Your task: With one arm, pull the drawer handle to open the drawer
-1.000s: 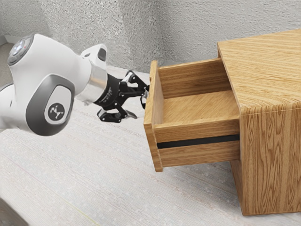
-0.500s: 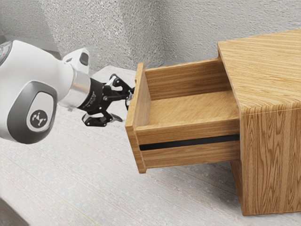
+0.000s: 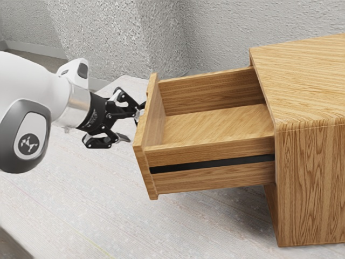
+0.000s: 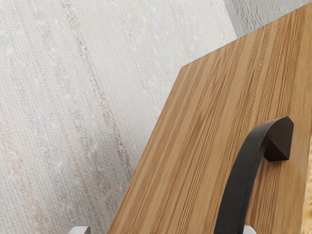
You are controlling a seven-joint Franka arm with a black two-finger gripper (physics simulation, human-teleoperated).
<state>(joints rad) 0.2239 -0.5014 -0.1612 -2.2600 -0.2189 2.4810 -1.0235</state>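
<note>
The wooden cabinet (image 3: 302,108) stands at the exterior view's right on a pale, textured surface (image 3: 81,205), and its top drawer (image 3: 210,154) is open, drawn well out of the cabinet's face toward the exterior view's left. The inside of the drawer shows bare wood. A dark strip (image 3: 210,163) runs along the drawer's near side wall, from the cabinet's face to the drawer front (image 3: 144,135). That front panel stands farthest from the cabinet and is slightly tilted as seen from this side. The white Franka arm (image 3: 32,124) reaches toward the cabinet from the exterior view's left. Its black gripper (image 3: 135,112) is right up against the outer face of the drawer front, on the side turned away from the cabinet. From the side the panel hides the contact, so I cannot tell whether the gripper is clamped on the handle or spread apart. In the wrist view the black curved handle (image 4: 243,180) arches off the grained wood of the drawer front, one end fixed to the panel and the rest running just under the hand. A rough grey wall (image 3: 135,32) rises behind the cabinet and the arm.
</note>
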